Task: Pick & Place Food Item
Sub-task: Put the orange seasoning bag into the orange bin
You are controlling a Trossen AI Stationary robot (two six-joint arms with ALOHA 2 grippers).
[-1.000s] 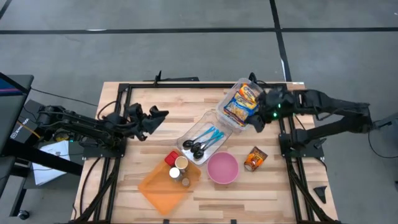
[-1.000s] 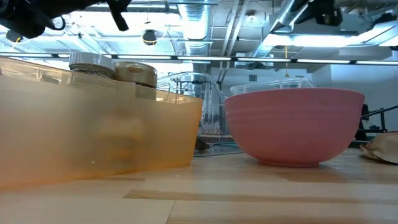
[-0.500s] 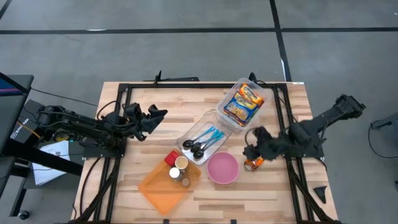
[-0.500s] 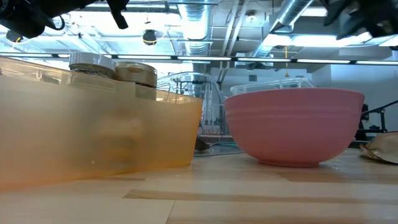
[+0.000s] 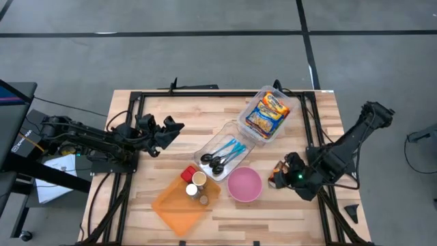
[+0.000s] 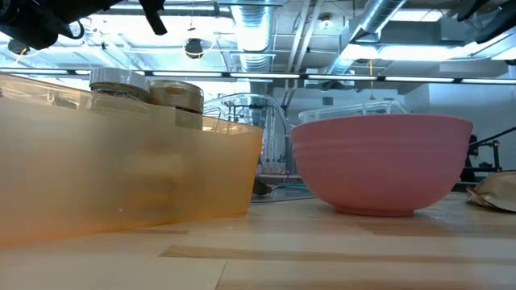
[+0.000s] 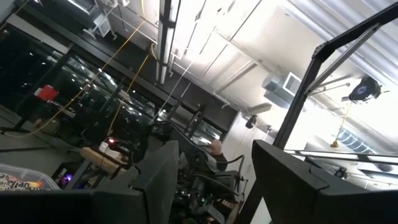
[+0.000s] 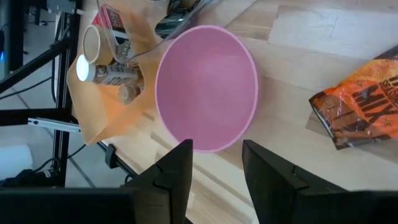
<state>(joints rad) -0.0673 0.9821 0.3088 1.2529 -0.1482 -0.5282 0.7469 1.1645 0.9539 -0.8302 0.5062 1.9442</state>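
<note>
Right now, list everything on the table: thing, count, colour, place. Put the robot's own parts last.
Table: one, light wood, under everything.
Bowl: one, pink, empty, near the front edge.
Snack bag: one, orange-brown, lying flat, right of the bowl.
Orange bin: one, translucent, front, left of the bowl; holds small jars and a cup.
Spoon tray: one, clear, centre; holds dark spoons and blue-handled utensils.
Clear container: one, back right.
Noodle packet: one, yellow-orange, inside that container.
Left end effector: one, dark, open, above the table's left side.
Right end effector: one, dark, open, over the snack bag, holding nothing.
</note>
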